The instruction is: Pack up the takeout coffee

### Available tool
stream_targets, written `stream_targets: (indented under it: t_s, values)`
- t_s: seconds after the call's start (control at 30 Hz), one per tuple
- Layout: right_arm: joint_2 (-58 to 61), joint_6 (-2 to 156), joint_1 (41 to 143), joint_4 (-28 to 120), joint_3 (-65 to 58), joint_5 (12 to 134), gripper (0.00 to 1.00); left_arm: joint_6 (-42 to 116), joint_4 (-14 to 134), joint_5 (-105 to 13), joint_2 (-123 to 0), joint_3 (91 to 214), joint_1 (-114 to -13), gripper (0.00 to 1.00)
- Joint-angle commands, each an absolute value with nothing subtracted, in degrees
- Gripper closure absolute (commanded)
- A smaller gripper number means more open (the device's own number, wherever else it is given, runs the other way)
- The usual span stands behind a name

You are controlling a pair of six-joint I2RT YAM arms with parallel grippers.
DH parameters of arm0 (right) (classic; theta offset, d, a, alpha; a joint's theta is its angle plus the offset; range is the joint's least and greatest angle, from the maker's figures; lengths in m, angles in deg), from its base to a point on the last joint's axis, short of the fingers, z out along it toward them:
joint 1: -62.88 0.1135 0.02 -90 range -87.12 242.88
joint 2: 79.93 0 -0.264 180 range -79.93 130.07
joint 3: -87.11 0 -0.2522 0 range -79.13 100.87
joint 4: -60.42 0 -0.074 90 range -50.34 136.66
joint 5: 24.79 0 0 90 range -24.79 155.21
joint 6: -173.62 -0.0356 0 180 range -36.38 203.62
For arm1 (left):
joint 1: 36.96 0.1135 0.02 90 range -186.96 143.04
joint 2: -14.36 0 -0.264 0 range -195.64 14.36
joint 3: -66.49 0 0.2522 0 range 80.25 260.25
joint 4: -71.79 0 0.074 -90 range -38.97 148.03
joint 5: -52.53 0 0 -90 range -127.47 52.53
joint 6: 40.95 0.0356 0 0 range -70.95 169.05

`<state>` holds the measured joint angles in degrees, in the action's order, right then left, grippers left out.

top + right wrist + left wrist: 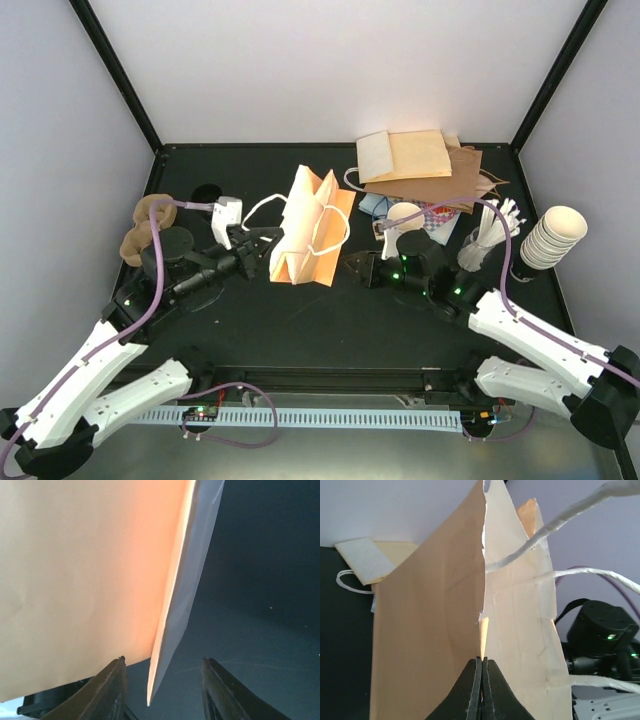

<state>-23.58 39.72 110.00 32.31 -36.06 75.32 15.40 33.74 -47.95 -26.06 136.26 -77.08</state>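
**Beside the pulp trays, a black lid; at centre, a bag pinched from the left**

On the table's left side, the takeout coffee [176, 242] appears only as a round black lid, just beside the brown pulp trays [143, 228]. Its cream wall is hidden from above, so the match is likely rather than certain. Only the overhead view takes it in.

Well to its right, at the table's middle, a tan paper bag [310, 228] hangs in the air with its mouth open and its white twisted handles [330, 232] drooping. The left gripper [262, 245] meets the bag's left side. The left wrist view gives what the overhead cannot: the black fingers [472, 690] are pressed together on a folded edge of the bag.

The right gripper [352, 266] sits at the bag's right side. Its wrist view shows the jaws apart, with a thin edge of the bag hanging between them and touching neither.

Farther out, the overhead view shows flat bags [415, 160] piled at the far edge, a lone white cup [403, 215], and a stack of lidless cups [550, 240] at the right.
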Motion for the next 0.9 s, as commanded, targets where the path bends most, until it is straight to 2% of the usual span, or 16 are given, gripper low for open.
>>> stream_targets:
  t_s: [0.0,0.4,0.7,0.87]
  values:
    - [-22.33,37.56,109.64,40.10,-36.15,75.28,0.59,13.02,39.28,-51.72,-24.75,136.34,-76.64,0.98]
    - [-21.59,35.71,108.81,42.54,-36.50,72.68,0.69,12.56,39.05,-52.37,-24.23,136.22,-76.65,0.98]
    - [-22.19,35.33,106.97,43.67,-37.28,72.87,0.65,12.37,39.42,-53.02,-24.05,136.44,-76.64,0.98]
    - [-21.98,35.46,106.13,43.47,-36.93,73.33,0.76,12.43,39.43,-52.94,-23.96,136.50,-76.64,0.98]
